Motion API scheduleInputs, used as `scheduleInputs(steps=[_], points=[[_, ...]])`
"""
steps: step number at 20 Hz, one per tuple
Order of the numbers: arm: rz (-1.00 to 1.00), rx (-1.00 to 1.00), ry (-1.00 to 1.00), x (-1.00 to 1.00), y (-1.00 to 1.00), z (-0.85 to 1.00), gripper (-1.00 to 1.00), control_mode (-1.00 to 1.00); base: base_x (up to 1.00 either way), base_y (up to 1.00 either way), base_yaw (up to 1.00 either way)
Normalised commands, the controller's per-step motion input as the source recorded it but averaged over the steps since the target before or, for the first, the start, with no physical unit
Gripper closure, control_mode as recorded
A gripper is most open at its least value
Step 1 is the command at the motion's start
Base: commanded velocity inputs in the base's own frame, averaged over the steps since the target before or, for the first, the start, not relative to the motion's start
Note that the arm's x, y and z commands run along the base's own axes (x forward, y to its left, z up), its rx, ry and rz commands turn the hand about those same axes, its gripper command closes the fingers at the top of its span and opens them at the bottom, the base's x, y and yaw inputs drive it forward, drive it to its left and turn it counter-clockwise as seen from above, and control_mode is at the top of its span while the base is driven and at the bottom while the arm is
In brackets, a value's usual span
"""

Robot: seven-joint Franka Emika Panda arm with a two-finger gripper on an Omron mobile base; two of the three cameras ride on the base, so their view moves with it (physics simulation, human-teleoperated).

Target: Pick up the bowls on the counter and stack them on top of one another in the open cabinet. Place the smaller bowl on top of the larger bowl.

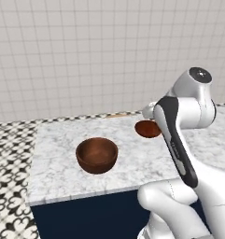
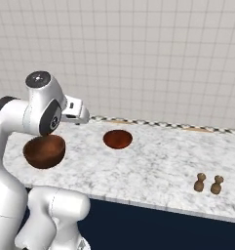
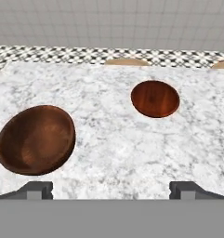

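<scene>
Fingertips sit spread wide, so the end effector (image 3: 111,188) is open and empty above the tabletop (image 3: 108,139). Larger bowl (image 3: 35,139) sits near-left, smaller bowl (image 3: 155,98) farther back, well apart.

Both reddish-brown bowls (image 3: 35,138) (image 3: 155,98) sit on the white-grey marbled counter (image 3: 108,139); two seemingly brown shakers (image 2: 208,183).

The arm (image 1: 179,140) is glossy white, built of rounded, swollen links. A dark grey-black band runs lengthwise along one link, and a round dark cap with pale specks tops the joint above the counter (image 1: 132,158). The gripper (image 3: 111,189) shows two small, blocky, dark grey finger tips (image 3: 36,189) with stepped ends.
</scene>
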Motion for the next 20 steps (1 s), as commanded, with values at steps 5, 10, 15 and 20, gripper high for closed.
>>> scheduleInputs(steps=[5, 10, 15, 20], points=[[0.02, 0.0, 0.18, 1.0, -0.66, -0.8, -1.0, -1.0, 0.0, 0.0, 0.0], [0.02, -0.03, 0.13, 1.0, -0.08, -0.67, -1.0, -1.0, 0.0, 0.0, 0.0], [0.0, -0.07, 0.03, 0.91, 0.12, -0.6, -1.0, -1.0, 0.0, 0.0, 0.0], [0.0, -0.08, 0.03, 0.86, 0.01, -0.54, -1.0, -1.0, 0.0, 0.0, 0.0]])
